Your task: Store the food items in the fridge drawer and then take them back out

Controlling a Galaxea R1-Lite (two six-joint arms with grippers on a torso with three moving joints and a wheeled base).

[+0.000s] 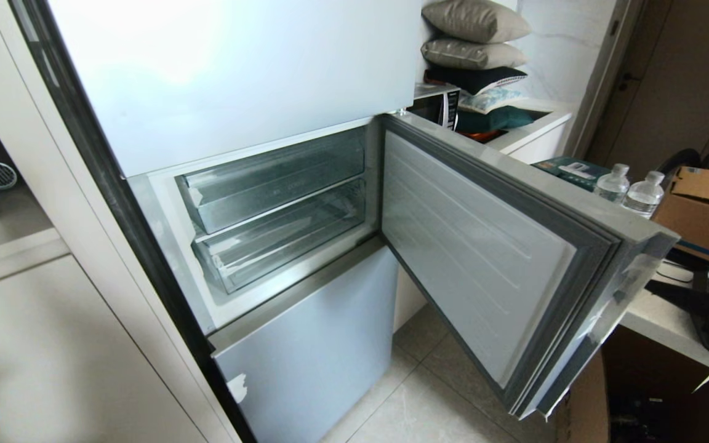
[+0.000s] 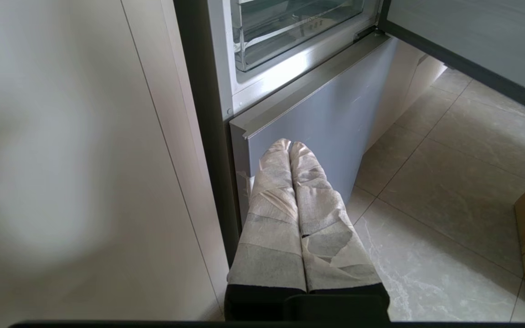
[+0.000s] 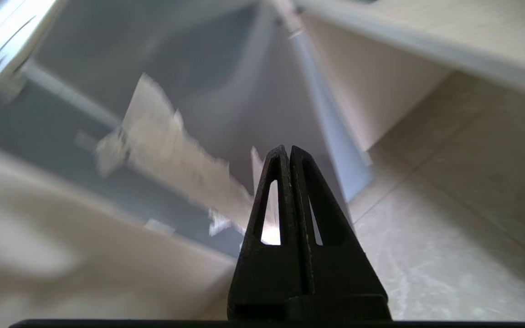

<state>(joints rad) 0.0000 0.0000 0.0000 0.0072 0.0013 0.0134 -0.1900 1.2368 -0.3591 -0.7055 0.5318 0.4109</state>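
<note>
Right claw: my right gripper (image 3: 290, 152) is squeezed fully shut with nothing in it. It points low, at the bottom of the fridge and the floor tiles (image 3: 463, 218). I can see it from the head view.

Left claw: my left gripper (image 2: 290, 146) is shut too, and it holds nothing. Its fingers (image 2: 271, 214) are wrapped in pale tape. It hangs low, near the grey bottom fridge panel (image 2: 331, 123).

Where the drawer is: the fridge drawer (image 1: 287, 237) is the lower of two clear bins inside the open part of the fridge. It is pushed in. The open door (image 1: 490, 258) swings out to the right of it.

How the drawer looks: wide, shallow, see-through plastic with shiny edges. I see nothing inside it.

How it will handle: I think it is light and stiff, but smooth and slippery. Hard plastic can crack, so I would pull gently.

Where to grab: I would hook the front top lip, near the middle, so it slides out straight.

Food: I see no red fruit in any view.
</note>
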